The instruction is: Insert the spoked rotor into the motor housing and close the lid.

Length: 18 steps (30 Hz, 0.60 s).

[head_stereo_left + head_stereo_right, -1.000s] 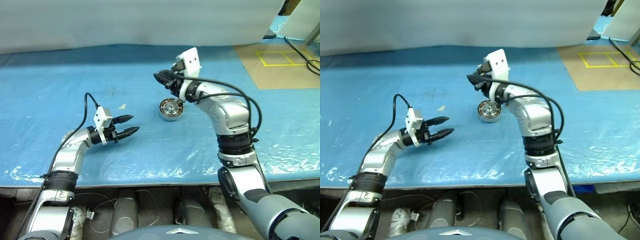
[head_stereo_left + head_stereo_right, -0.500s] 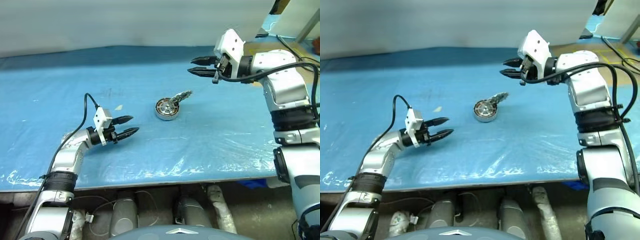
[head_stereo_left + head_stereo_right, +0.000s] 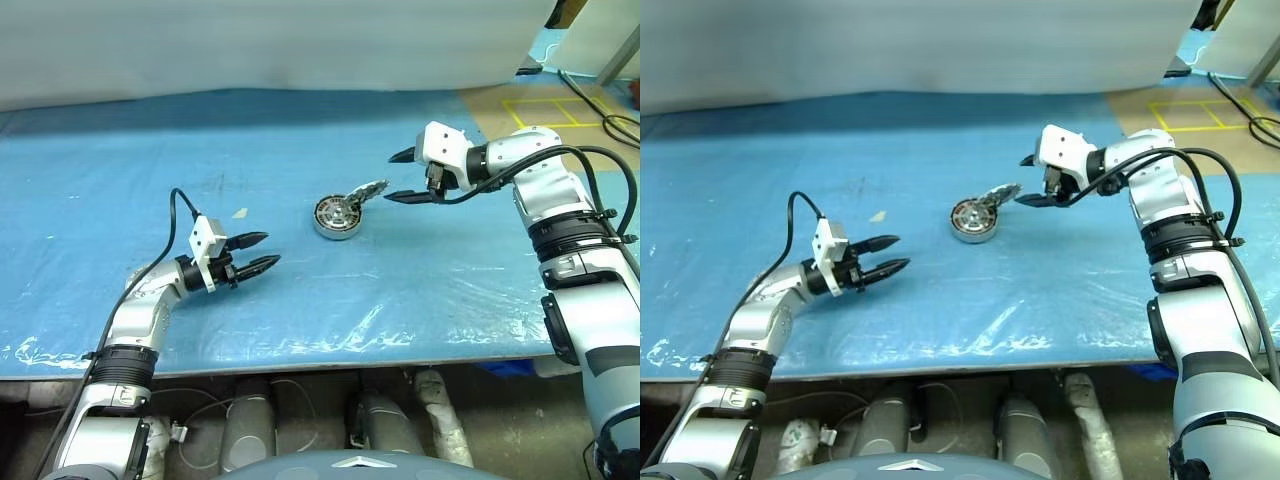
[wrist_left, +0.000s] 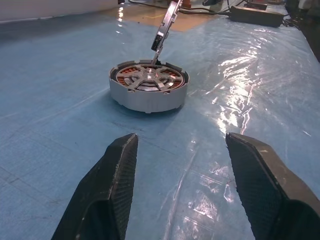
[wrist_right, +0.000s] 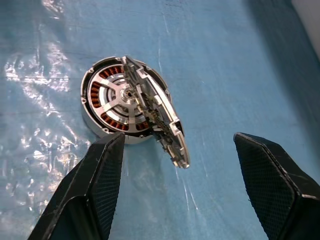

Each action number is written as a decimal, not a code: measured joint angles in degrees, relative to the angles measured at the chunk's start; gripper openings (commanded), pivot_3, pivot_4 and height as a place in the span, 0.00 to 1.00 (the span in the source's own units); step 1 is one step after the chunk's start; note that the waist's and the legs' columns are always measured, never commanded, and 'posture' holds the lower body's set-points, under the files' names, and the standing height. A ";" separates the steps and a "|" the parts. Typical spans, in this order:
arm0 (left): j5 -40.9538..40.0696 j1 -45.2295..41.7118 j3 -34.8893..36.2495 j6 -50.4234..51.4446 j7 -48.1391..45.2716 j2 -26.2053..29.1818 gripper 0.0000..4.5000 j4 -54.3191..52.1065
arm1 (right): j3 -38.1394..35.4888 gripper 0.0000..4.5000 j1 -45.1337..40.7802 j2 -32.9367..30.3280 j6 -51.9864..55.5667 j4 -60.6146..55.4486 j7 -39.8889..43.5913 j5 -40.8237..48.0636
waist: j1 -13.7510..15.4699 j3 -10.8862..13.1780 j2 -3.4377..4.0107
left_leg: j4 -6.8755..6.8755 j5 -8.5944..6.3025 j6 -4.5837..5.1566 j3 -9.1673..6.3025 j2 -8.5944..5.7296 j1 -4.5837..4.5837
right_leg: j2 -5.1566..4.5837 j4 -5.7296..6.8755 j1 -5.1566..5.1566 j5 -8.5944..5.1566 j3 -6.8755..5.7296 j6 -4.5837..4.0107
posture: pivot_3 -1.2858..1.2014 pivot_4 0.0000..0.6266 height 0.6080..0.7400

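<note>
The small silver spoked rotor [image 4: 148, 80] already sits inside the round, shallow silver motor housing [image 3: 337, 217], level with the ring of copper-orange windings, so I judge the first half of the task as done. The housing stands on the blue plastic-covered table [image 3: 300, 130], a little past the table's middle.

The round grey metal lid [image 5: 159, 117] is not closed yet. It stands tilted on its edge — the lower rim rests on the housing's rim at about 1 o'clock in the head view, and the rest of the disc leans up and away toward 2 o'clock. In the right wrist view its inner face with the small parts is turned partly toward the camera. It seems to balance there alone, as nothing grips it.

The right gripper [image 3: 410, 176] hangs just beside the lid at 3 o'clock of the housing, its two black fingers spread wide and empty, with the lid lying between them in its own wrist view but not touched. The left gripper [image 3: 258, 253] rests low over the table at about 8 o'clock of the housing, well apart from it, fingers also apart and holding nothing.

What is left, in my judgement — to tip or press the leaning lid down flat onto the housing until it seats all around.
</note>
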 measured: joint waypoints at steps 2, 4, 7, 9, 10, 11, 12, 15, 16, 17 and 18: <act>0.00 -0.02 0.00 0.01 -0.01 0.00 0.67 0.01 | 0.59 0.81 -0.11 0.46 -1.76 0.12 -0.14 -1.31 | -0.01 0.00 0.00 | 0.02 0.02 0.03 0.00 0.00 0.01 | 0.00 0.00 0.01 0.01 0.02 -0.01 | 0.52 0.24 1.00; 0.00 -0.28 -0.02 0.01 -0.01 -0.01 0.67 0.01 | 2.08 0.81 -0.16 1.74 -3.93 0.41 -0.16 -3.05 | -0.02 0.00 0.00 | 0.03 0.03 0.06 0.00 0.01 0.02 | 0.00 0.01 0.01 0.01 0.02 -0.03 | 0.52 0.24 1.00; 0.00 -0.50 -0.04 0.01 -0.04 -0.02 0.67 0.02 | 3.78 0.81 -0.61 3.35 -6.70 2.17 -0.75 -5.33 | 0.00 0.00 0.00 | 0.04 0.04 0.07 0.01 0.00 0.00 | 0.00 0.01 0.01 0.02 0.02 -0.03 | 0.52 0.24 1.00; 0.00 -0.52 -0.06 0.02 -0.05 -0.05 0.67 0.02 | 4.49 0.81 -1.10 3.86 -8.24 3.37 -0.98 -6.53 | 0.00 0.00 0.00 | 0.04 0.04 0.07 0.01 -0.01 -0.01 | 0.00 0.00 0.01 0.02 0.02 -0.03 | 0.52 0.24 1.00; 0.01 -0.52 -0.06 0.02 -0.04 -0.06 0.67 0.03 | 4.96 0.81 -1.90 4.20 -9.62 4.80 -1.51 -7.59 | -0.01 0.00 0.00 | 0.04 0.04 0.07 0.01 -0.01 -0.01 | 0.00 0.00 0.00 0.02 0.02 -0.03 | 0.52 0.24 1.00; 0.00 -0.52 -0.07 0.02 -0.04 -0.09 0.67 0.03 | 5.48 0.81 -2.51 4.28 -10.78 5.65 -1.94 -8.51 | -0.02 0.00 0.00 | 0.04 0.04 0.07 0.01 0.00 -0.02 | 0.00 0.00 0.00 0.02 0.01 -0.03 | 0.52 0.24 1.00; 0.00 -0.51 -0.07 0.03 -0.02 -0.10 0.67 0.03 | 6.17 0.81 -3.48 4.45 -12.49 7.08 -2.74 -9.80 | -0.02 0.00 0.00 | 0.04 0.04 0.07 0.01 0.00 -0.02 | 0.00 0.00 0.00 0.02 0.01 -0.03 | 0.52 0.24 1.00; 0.00 -0.44 -0.09 0.02 0.03 -0.21 0.67 0.01 | 6.89 0.68 -5.57 5.30 -16.07 11.02 -4.08 -11.92 | -0.05 0.00 0.00 | 0.04 0.04 0.07 0.01 0.00 -0.01 | 0.00 0.01 0.00 0.02 0.02 -0.03 | 0.52 0.24 1.00; 0.00 -0.36 -0.10 0.02 0.05 -0.26 0.67 -0.01 | 7.08 0.60 -6.22 5.44 -17.14 12.25 -4.40 -12.58 | -0.05 0.00 0.00 | 0.04 0.04 0.07 0.01 0.00 -0.02 | 0.00 0.01 0.00 0.02 0.02 -0.03 | 0.52 0.24 1.00; 0.01 -0.25 -0.10 0.02 0.07 -0.29 0.67 -0.01 | 7.34 0.52 -6.79 5.48 -18.16 13.31 -4.86 -13.23 | -0.06 0.00 0.00 | 0.04 0.04 0.07 0.01 0.00 -0.02 | 0.00 0.00 0.00 0.02 0.02 -0.03 | 0.52 0.24 1.00; 0.01 -0.14 -0.10 0.02 0.10 -0.33 0.67 -0.02 | 7.57 0.46 -7.45 5.59 -19.28 14.48 -5.23 -13.95 | -0.07 0.00 0.00 | 0.04 0.04 0.07 0.01 0.00 -0.02 | 0.00 0.00 0.00 0.02 0.02 -0.03 | 0.52 0.24 1.00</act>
